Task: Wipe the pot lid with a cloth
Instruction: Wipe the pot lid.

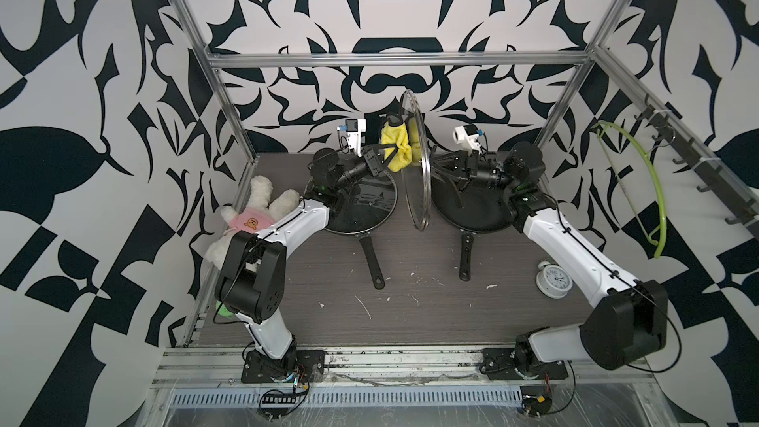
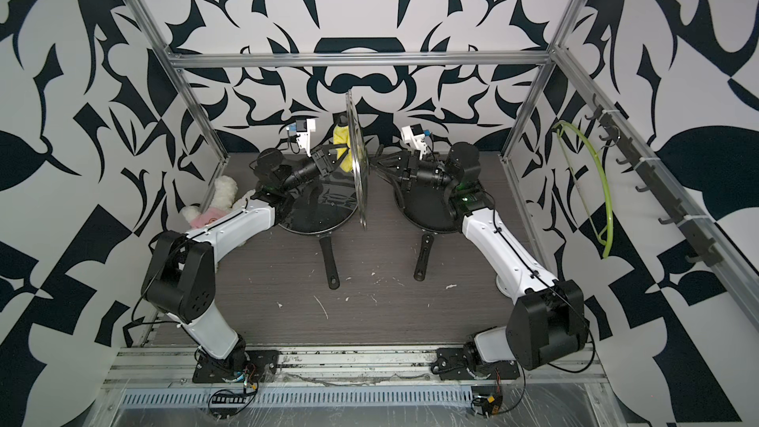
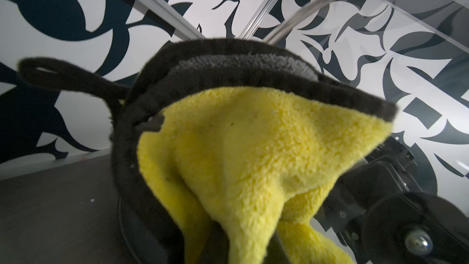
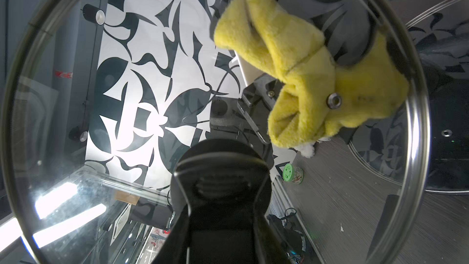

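Note:
The pot lid [image 1: 415,182] is clear glass with a metal rim. It hangs upright and edge-on above the table, between the two arms, in both top views [image 2: 356,182]. My right gripper [image 1: 436,163] is shut on its black knob [image 4: 220,171]. My left gripper [image 1: 384,154] is shut on the yellow cloth [image 1: 397,149], which bunches up against the far side of the glass. The right wrist view shows the cloth [image 4: 302,72] through the lid [image 4: 76,97]. In the left wrist view the cloth [image 3: 253,148] with its black edging hides my left gripper [image 3: 248,246].
Two black frying pans lie under the arms, one at the left [image 1: 361,211] and one at the right [image 1: 472,211], handles pointing forward. A white plush toy [image 1: 254,215] lies at the left wall. At the right are a white alarm clock [image 1: 553,278] and a green hanger [image 1: 653,191].

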You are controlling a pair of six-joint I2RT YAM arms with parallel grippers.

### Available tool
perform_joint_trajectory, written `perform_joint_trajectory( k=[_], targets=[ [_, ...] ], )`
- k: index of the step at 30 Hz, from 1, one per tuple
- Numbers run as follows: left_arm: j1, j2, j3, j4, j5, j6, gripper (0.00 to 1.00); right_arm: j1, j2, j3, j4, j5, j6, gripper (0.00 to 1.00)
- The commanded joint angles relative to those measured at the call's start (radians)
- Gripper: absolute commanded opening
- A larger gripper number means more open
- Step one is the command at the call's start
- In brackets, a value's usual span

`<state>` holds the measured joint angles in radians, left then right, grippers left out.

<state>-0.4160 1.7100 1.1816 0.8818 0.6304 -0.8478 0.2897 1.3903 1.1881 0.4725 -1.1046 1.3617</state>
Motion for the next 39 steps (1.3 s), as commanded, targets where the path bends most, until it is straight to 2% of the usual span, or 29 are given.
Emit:
perform_joint_trajectory(
  k=[1,13,19,25,39],
  targets=[
    [-0.013,-0.046,-0.058,0.016,0.053,0.014,0.0,0.006,-0.054,0.092,0.154,0.038,-0.014,0.0],
    [-0.126,-0.189,-0.23,-0.039,0.081,0.067,0.0,-0.01,-0.024,0.119,0.119,0.114,0.003,0.0],
    [-0.152,-0.283,-0.292,-0.05,0.143,0.075,0.0,-0.029,-0.019,0.111,0.12,0.121,0.014,0.0],
    [-0.185,-0.354,-0.235,-0.111,0.198,0.122,0.0,-0.028,-0.005,0.111,0.144,0.088,0.028,0.0],
    [-0.184,-0.341,0.008,-0.275,0.136,0.329,0.0,-0.024,0.023,0.081,0.266,0.006,0.062,0.0]
  ],
)
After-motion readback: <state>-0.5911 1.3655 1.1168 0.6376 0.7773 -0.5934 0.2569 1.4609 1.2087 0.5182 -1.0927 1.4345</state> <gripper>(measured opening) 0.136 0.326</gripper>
